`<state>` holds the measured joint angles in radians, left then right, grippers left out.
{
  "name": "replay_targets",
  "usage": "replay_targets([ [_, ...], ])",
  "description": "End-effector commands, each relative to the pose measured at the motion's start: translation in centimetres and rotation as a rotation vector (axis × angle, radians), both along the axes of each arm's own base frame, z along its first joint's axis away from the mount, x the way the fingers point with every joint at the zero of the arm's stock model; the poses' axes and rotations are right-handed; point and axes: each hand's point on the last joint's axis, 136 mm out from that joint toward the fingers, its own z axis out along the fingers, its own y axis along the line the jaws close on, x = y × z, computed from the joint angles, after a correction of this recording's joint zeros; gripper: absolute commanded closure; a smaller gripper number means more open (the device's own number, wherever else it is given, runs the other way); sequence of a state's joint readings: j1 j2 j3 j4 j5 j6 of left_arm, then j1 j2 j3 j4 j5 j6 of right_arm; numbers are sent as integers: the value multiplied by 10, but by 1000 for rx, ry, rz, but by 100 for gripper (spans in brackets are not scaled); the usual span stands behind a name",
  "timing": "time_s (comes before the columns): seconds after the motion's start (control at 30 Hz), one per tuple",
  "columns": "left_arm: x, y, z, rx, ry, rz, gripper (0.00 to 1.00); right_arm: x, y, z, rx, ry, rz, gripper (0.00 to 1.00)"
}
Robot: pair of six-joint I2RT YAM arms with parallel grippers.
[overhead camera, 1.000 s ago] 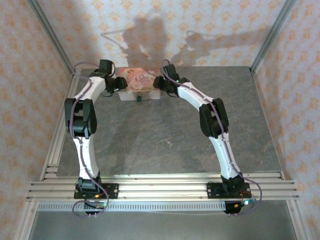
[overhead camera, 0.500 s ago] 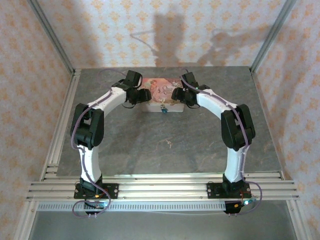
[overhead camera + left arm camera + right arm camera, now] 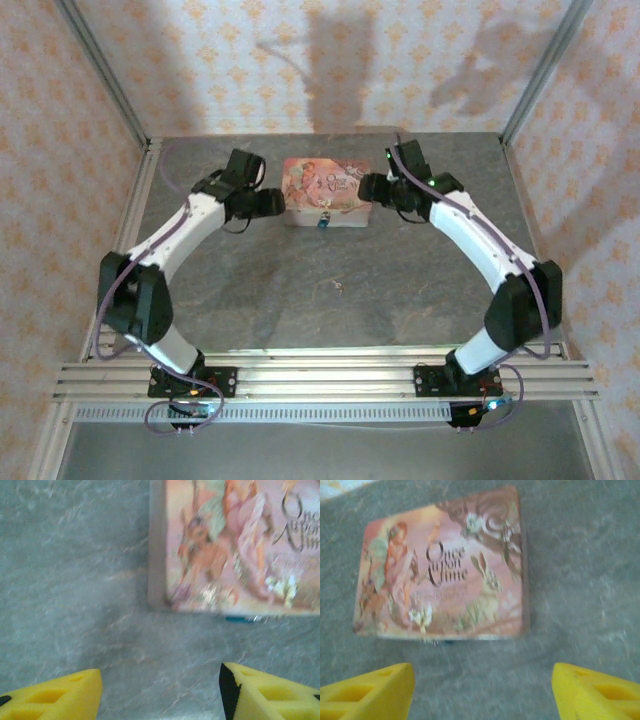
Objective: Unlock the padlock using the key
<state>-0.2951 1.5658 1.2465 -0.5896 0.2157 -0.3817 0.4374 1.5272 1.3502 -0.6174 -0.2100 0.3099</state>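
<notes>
Both are open and empty: the left tool [image 3: 160,670] and the right tool [image 3: 482,667], one on each side of the box [image 3: 327,185]. The padlock [image 3: 322,222] hangs on its near side. The key [image 3: 338,287] lies on the counter [image 3: 230,290], nearer us. It is so tiny that a tool could miss it or push it away.

From above, the padlock [image 3: 323,222] on the near side of the pink box [image 3: 327,188] is a bluish speck to me. The key [image 3: 338,288] at mid-desk is too small to make out.

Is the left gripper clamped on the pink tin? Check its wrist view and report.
No. The left gripper stands open over the table, and the pink tin lies beyond its fingertips, untouched.
</notes>
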Motion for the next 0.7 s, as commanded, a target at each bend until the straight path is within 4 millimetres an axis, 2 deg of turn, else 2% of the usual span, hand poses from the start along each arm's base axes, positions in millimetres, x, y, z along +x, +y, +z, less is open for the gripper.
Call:
replay_targets([
  [0.0,-50,12,-42,32,104,17,36,-54,24,-46,-76,143,172,37],
  [0.07,-75,12,-58,14,127,25,37,-81,44,-65,-119,209,298,39],
  [0.17,-109,4,-77,-6,154,19,37,-112,65,-96,-241,301,454,41],
  [0.27,-135,-7,-89,-12,157,10,37,-130,73,-119,-344,345,569,42],
  [0.43,-165,-13,-97,-35,146,8,37,-136,76,-135,-397,365,647,43],
  [0.57,-177,-1,-94,-34,105,32,38,-128,79,-142,-437,355,669,54],
  [0.67,-182,9,-89,-26,76,54,38,-128,80,-150,-467,364,706,56],
])
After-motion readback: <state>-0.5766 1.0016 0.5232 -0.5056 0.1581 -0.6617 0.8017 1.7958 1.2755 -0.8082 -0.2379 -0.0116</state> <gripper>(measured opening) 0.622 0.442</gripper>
